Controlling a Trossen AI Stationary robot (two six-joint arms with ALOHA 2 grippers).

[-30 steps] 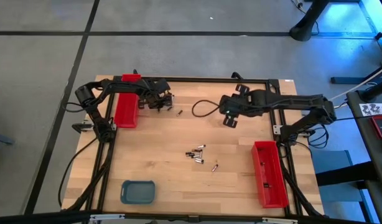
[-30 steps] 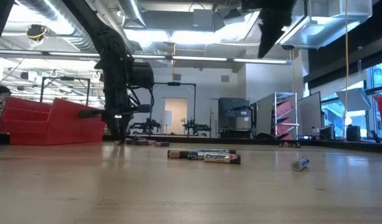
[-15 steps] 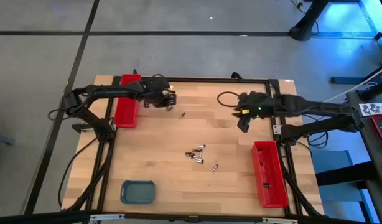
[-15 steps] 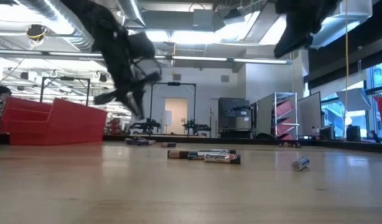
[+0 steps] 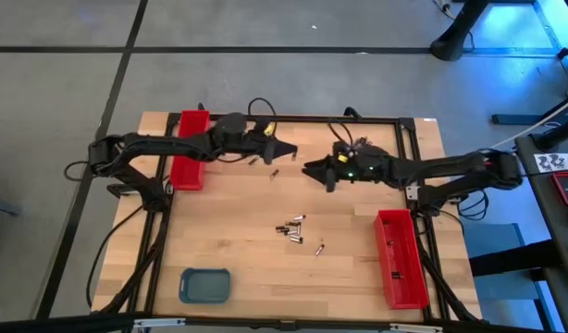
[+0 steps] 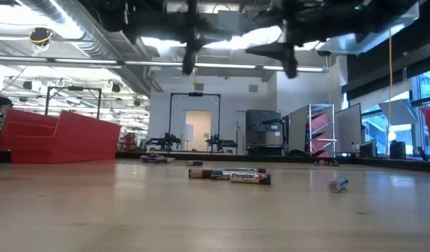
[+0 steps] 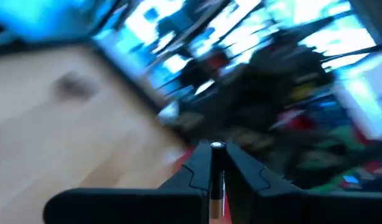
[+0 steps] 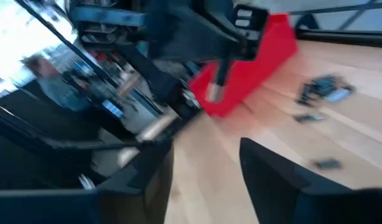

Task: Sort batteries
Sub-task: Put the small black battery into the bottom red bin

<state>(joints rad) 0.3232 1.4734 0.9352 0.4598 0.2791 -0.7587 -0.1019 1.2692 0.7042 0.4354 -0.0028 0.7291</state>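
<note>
Silvery battery (image 7: 216,186) sits pinched in the left gripper's (image 5: 286,149) jaws; right gripper's (image 5: 312,170) jaws gape empty.

The table (image 5: 228,231) is seen to be of pale wood planks with a smooth, faintly satin finish. Below the left gripper (image 5: 286,149), the batteries (image 6: 229,175) look metallic and glossy, with printed wrappers. The red trays (image 5: 400,259) appear as smooth plastic, the blue-grey tray (image 5: 205,285) as matt plastic.

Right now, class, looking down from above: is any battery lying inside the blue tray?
No, the blue tray looks empty, and the batteries lie loose on the wooden table.
</note>
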